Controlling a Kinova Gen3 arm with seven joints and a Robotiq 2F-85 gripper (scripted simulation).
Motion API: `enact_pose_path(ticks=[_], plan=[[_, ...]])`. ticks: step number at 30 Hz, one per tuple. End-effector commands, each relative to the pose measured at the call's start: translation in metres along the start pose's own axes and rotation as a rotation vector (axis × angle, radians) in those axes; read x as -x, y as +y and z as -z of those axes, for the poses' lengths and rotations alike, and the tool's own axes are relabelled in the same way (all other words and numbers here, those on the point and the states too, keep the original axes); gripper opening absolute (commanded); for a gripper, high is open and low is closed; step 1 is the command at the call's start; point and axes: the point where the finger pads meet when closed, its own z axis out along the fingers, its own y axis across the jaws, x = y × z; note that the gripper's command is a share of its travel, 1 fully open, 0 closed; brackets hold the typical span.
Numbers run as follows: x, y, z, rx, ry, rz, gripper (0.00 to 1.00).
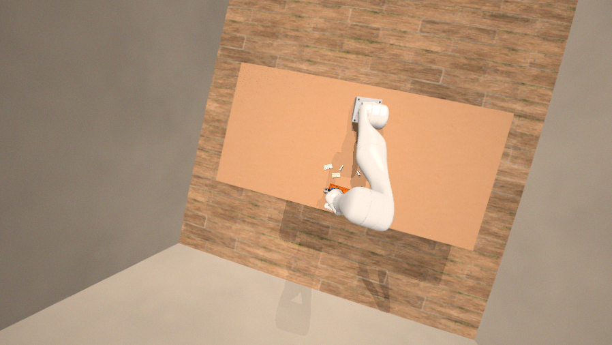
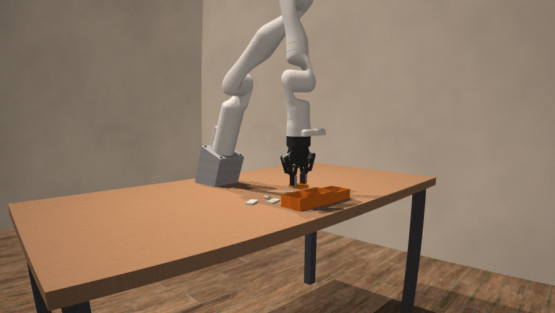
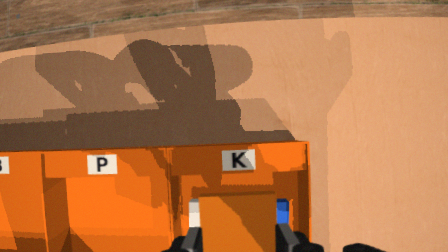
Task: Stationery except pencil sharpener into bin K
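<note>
Top view: the table [image 1: 278, 107] runs across the frame, with the arm's base plate [image 1: 358, 101] at its 12 o'clock side. The white arm [image 1: 372, 171] reaches toward 6 o'clock and hides the gripper and most of the orange bin row [image 1: 338, 187], which peeks out at its 9 o'clock side near the table's edge. Four small pale pieces lie just beyond the row, toward 11 and 12 o'clock of it: one [image 1: 327, 166], a second [image 1: 335, 174], a thin one [image 1: 341, 168] and another [image 1: 358, 172]. They are too small to name.

Exterior view: the gripper [image 2: 298, 179] points straight down over the near-left end of the bin row [image 2: 315, 197], its jaws clamped on a small orange block [image 2: 298, 185] that hangs a little above the bins' rims. Pale pieces [image 2: 251, 201] and [image 2: 272, 200] lie on the table at 9 o'clock of the row, well apart from the fingers.

Wrist view: the block [image 3: 237, 222] fills the space between the fingers, held above the bin labelled K [image 3: 238, 160]. Inside that bin, a white thing [image 3: 194, 212] shows at the block's 9 o'clock side and a blue thing [image 3: 282, 211] at its 3 o'clock side. The bin labelled P [image 3: 102, 164] adjoins at 9 o'clock; a third label at the frame's left edge is cut off.
</note>
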Motion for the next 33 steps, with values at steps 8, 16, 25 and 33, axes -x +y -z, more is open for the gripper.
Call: enact_pose_path(ticks=[8, 16, 25, 33], plan=[[0.001, 0.001, -0.005, 0.0, -0.001, 0.002, 0.35], [-0.001, 0.001, -0.021, 0.001, 0.002, 0.002, 0.35], [-0.001, 0.002, -0.033, 0.001, 0.002, 0.002, 0.35], [0.001, 0.005, -0.032, -0.001, -0.005, 0.005, 0.35]])
